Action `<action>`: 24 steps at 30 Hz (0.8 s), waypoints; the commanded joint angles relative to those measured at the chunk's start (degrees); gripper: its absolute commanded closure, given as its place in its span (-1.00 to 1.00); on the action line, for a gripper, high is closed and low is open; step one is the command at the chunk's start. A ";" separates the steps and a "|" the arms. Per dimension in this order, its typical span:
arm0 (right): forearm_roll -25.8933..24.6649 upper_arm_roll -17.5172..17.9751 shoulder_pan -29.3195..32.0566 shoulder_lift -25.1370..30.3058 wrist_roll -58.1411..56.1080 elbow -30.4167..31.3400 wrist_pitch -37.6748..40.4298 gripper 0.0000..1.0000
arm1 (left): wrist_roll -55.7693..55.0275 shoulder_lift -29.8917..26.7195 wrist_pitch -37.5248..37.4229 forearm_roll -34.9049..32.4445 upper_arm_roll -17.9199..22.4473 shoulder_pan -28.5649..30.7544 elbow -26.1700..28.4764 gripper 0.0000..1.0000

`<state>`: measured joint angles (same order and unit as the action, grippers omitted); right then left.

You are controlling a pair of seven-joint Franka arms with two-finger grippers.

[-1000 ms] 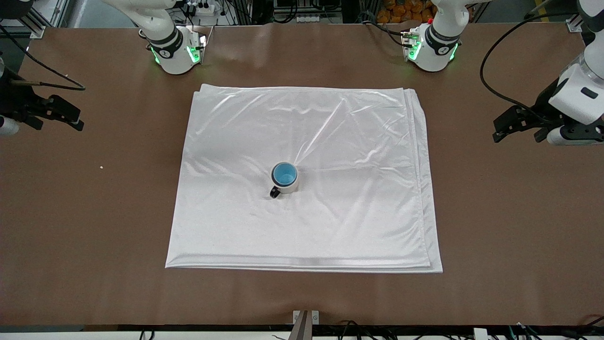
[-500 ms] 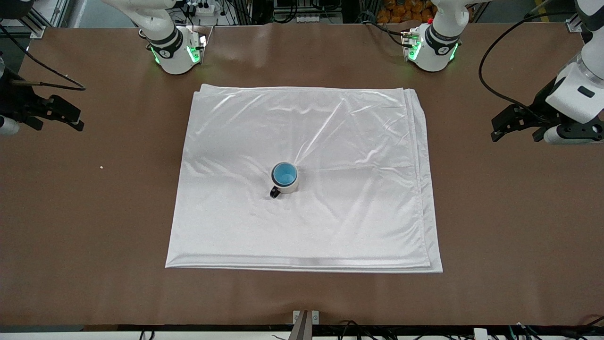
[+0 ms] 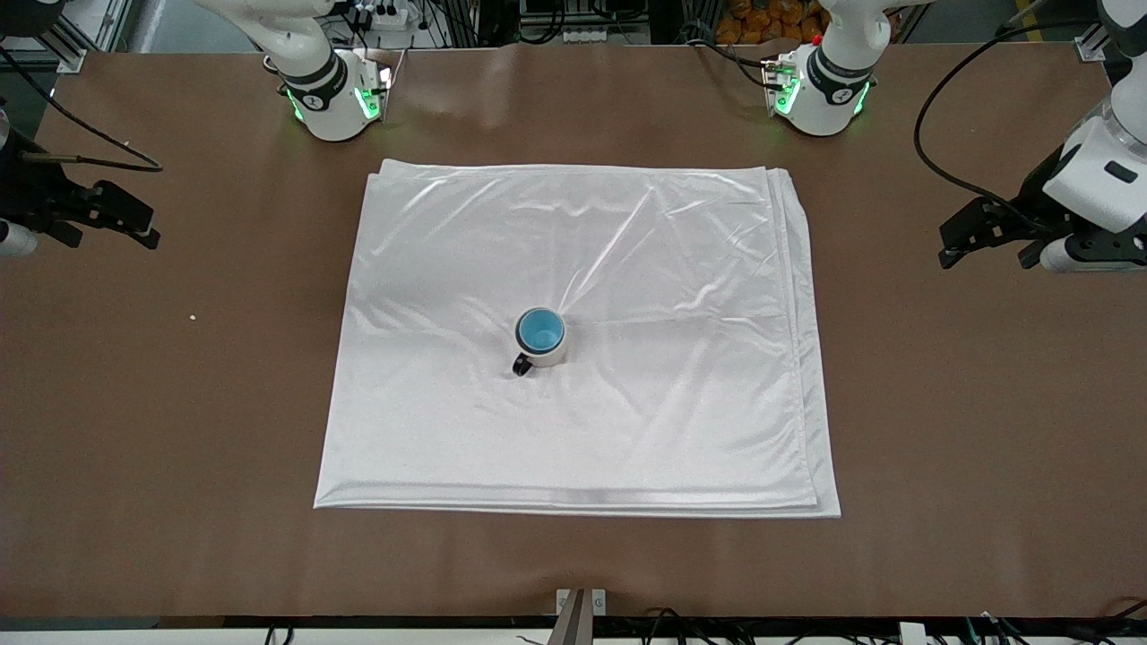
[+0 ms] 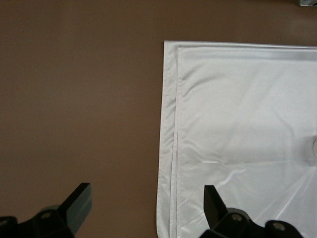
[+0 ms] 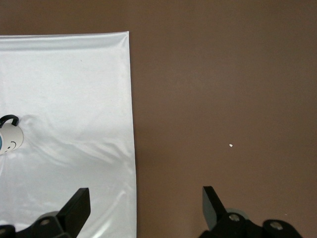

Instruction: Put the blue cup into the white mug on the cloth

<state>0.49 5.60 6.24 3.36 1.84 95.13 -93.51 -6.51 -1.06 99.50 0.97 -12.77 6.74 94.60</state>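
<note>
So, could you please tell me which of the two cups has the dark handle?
The white mug on the cloth has the black loop handle; the blue cup nested inside it has none.

Worktop (image 3: 179, 403): cloth (image 3: 627, 430) lies at its centre. White mug (image 3: 548, 352) stands on the cloth near the middle, handle at 7 o'clock toward the front camera. Blue cup (image 3: 540, 331) sits inside the mug.
</note>
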 commanded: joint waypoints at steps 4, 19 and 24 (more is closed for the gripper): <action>0.74 0.03 0.09 -0.29 -0.61 -0.47 0.25 -1.00 | 1.15 -0.78 -0.19 -1.49 6.44 -5.95 0.23 -1.00; 0.74 -0.06 0.18 -0.37 -0.61 -0.47 0.34 -1.00 | 1.32 -0.52 -0.19 -1.58 6.62 -6.04 0.14 -1.00; 0.74 -0.06 0.27 -0.37 -0.61 -0.47 0.43 -1.00 | 1.59 -0.43 -0.28 -1.49 6.62 -5.77 -0.56 -1.00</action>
<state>0.49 5.58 6.25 3.20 1.84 95.15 -93.49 -6.14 -1.10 99.50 0.80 -6.77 1.40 94.60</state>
